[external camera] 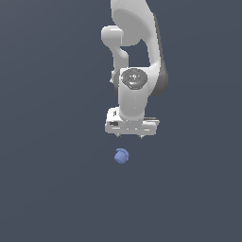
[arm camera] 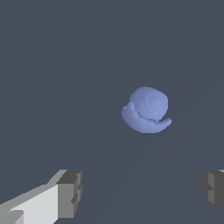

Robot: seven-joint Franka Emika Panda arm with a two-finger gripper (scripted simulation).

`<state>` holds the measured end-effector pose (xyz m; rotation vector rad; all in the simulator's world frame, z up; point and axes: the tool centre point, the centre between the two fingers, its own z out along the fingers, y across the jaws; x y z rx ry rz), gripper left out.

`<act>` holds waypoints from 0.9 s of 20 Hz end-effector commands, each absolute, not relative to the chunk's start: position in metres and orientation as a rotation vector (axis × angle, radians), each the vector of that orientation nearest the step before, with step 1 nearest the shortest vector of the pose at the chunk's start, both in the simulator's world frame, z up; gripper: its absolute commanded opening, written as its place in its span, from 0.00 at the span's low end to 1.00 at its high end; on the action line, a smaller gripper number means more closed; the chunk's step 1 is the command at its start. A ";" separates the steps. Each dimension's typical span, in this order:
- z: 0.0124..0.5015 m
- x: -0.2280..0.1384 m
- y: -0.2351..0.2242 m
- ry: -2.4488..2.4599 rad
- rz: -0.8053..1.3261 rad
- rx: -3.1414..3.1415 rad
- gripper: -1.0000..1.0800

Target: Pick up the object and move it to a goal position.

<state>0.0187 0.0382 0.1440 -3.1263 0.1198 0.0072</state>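
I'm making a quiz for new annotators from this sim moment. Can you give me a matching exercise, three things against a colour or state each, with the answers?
Column 1:
1. lumpy object
2. claw
3. ground surface

Column 2:
A. open, holding nothing
B. dark slate grey, bare around the arm
C. periwinkle blue, lying free, apart from the fingers

Pairs: 1-C, 2-A, 3-B

1 blue lumpy obj (external camera: 121,156), 1 robot arm (external camera: 134,56) w/ 1 gripper (external camera: 130,135), 2 fingers (arm camera: 70,193).
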 end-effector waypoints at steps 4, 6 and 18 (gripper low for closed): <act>0.128 0.033 0.028 0.329 0.008 -3.112 0.96; 0.121 0.039 0.024 0.421 0.007 -3.102 0.96; 0.093 0.061 0.006 0.760 0.001 -3.047 0.96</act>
